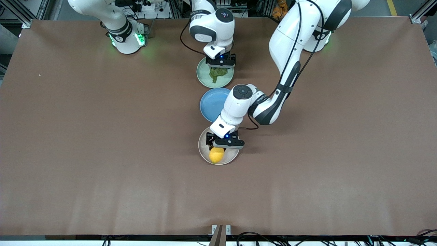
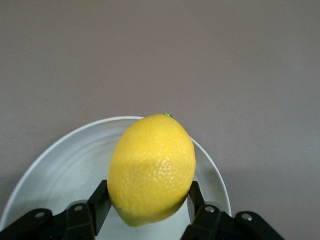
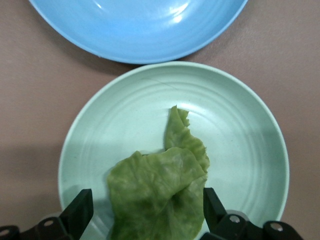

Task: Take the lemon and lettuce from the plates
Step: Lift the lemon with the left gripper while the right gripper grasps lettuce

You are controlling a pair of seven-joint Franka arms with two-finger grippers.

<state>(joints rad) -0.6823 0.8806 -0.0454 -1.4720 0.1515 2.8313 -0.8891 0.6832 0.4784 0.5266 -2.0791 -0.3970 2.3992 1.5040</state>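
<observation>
here, left gripper (image 2: 149, 207) clasps the pebbly oval lemon (image 2: 151, 169) (bright yellow).

Yellow lemon (image 2: 151, 170), green lettuce (image 3: 160, 197), mint plate (image 3: 240, 145), blue plate (image 3: 135, 25)

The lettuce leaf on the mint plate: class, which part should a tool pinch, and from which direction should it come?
Probably from straight above, at the broad crumpled part of the lettuce, which bulges up off the mint green plate; the narrow tip lies flat, with little to pinch. The right tool is open astride that bulge, so closing there should gather the folds.
</observation>
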